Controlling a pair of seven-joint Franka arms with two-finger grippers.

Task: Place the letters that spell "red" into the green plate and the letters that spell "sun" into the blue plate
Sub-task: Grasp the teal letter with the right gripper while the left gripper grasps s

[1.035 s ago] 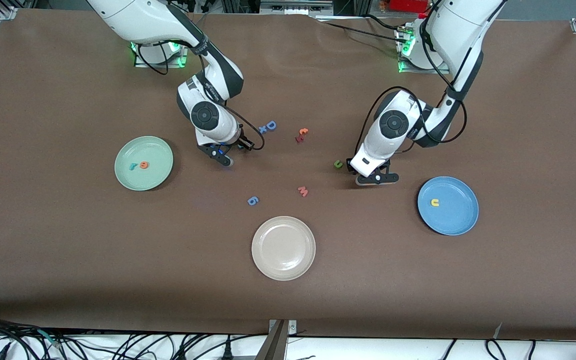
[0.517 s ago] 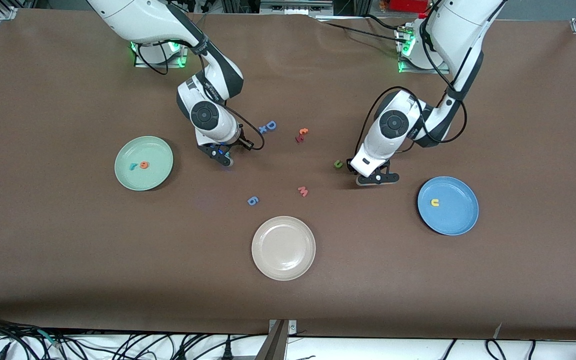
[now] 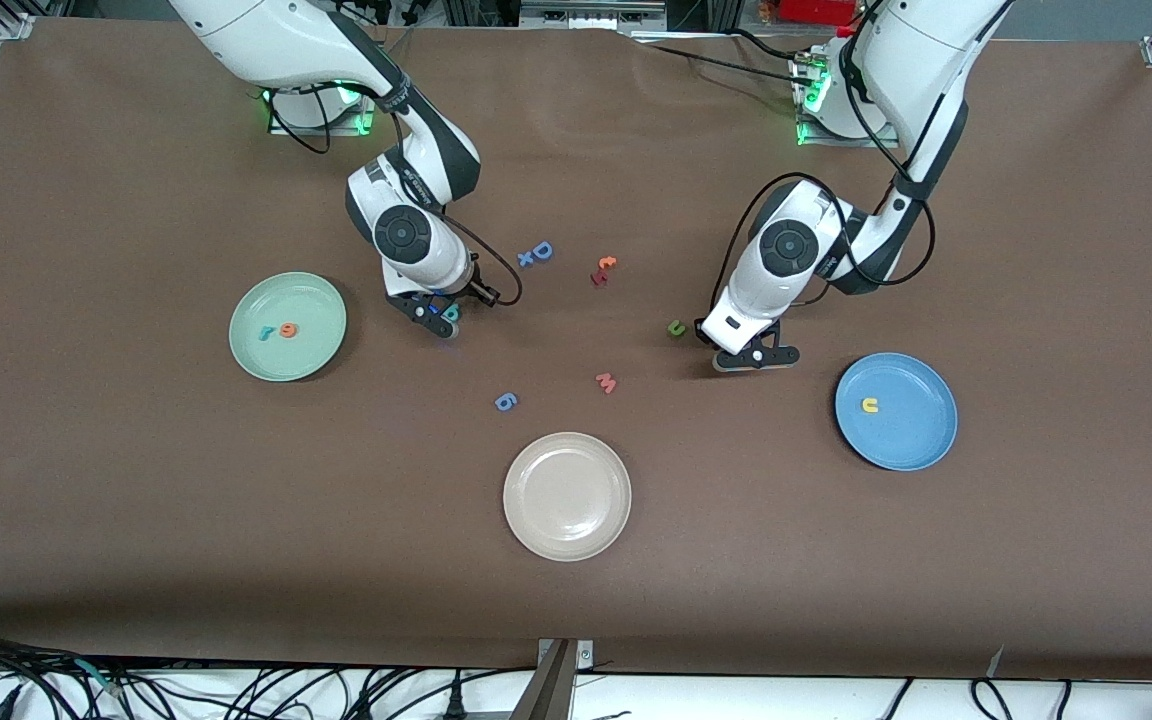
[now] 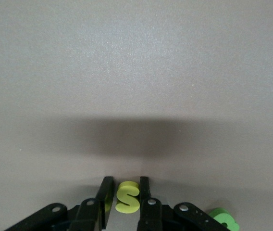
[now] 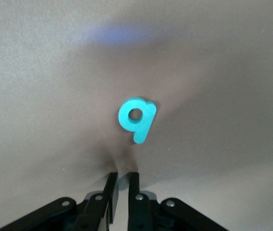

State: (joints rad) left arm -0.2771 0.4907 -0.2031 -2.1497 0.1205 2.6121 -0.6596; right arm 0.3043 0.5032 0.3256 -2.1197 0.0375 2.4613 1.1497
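The green plate holds a teal "r" and an orange "e". My right gripper is low over the table between that plate and the blue "D", shut with nothing in it. The teal "d" lies just off its fingertips. The blue plate holds a yellow "u". Beside that plate my left gripper is down on the table, shut on the yellow "s". The green "n" lies next to it.
An empty beige plate sits nearest the front camera. Loose letters lie mid-table: a blue "D", an orange "c" with a red piece, a pink "m" and a blue "6".
My left gripper's fingers have closed in on the yellow "s". My right gripper has shut and shifted slightly toward the green plate, and the teal "d" now shows beside its fingertips.
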